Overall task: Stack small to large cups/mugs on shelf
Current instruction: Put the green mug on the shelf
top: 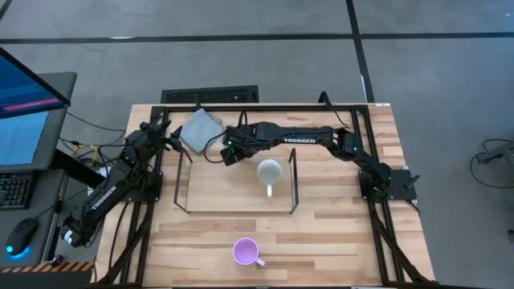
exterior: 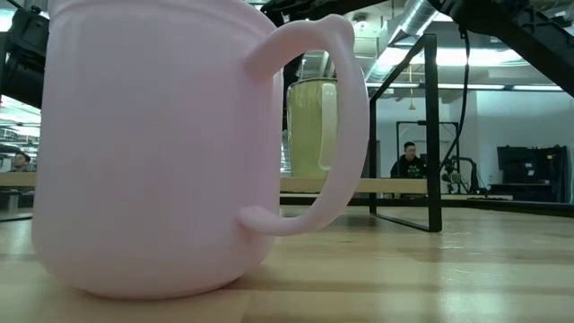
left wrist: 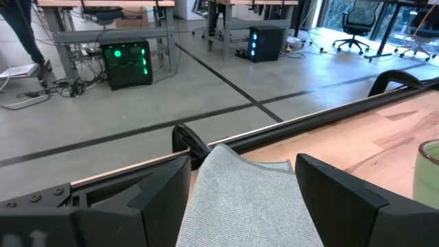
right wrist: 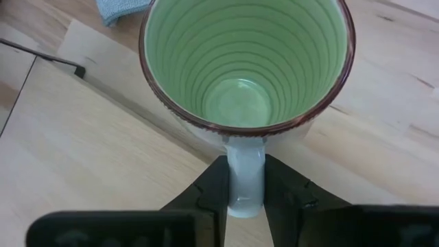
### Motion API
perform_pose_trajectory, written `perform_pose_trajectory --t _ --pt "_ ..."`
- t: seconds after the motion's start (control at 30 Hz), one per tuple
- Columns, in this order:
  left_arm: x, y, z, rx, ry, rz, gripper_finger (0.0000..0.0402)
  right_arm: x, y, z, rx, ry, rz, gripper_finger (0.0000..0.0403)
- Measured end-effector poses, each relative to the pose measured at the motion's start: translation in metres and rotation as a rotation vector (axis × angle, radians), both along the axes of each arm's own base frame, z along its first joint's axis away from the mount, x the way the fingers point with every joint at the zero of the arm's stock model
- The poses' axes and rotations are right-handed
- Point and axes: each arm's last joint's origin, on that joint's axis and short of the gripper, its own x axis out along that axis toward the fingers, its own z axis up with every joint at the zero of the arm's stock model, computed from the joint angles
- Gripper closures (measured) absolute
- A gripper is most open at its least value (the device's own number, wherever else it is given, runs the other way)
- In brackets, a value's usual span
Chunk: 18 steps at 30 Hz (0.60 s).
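Observation:
My right gripper (top: 229, 152) reaches over the far edge of the wire shelf (top: 291, 181) and hides what lies under it there. Its wrist view shows a mug with a green inside (right wrist: 240, 75), whose pale handle lies between the fingers of my right gripper (right wrist: 245, 165). A cream-white mug (top: 270, 171) stands inside the shelf, handle toward the near edge. It also shows behind the purple mug's handle as the pale mug (exterior: 309, 126). The purple mug (top: 245, 251) stands upright near the front edge. My left gripper (left wrist: 243, 165) waits open at the far left. My right gripper pinches the green mug's handle (right wrist: 245, 147) between its two fingers, one on each flat side. The fingers slant steeply down from above, reaching in from the table's right. The mug stays upright with its mouth up. Its own wall hides its base, so whether it stands or hangs I cannot tell.
A grey cloth (top: 201, 128) lies at the far left, just ahead of my left gripper and close to the green mug. A monitor and keyboard (top: 16, 185) stand off the table's left. A person (exterior: 410, 161) sits in the room behind.

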Motion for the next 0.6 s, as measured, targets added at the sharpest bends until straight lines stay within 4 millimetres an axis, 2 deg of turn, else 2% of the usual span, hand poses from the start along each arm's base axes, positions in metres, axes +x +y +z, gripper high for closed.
perform_pose_trajectory --t 0.6 --pt "0.0 0.0 0.0 -0.001 0.0 0.0 0.0148 0.0003 0.0012 0.0006 0.028 -0.008 0.012 0.0239"
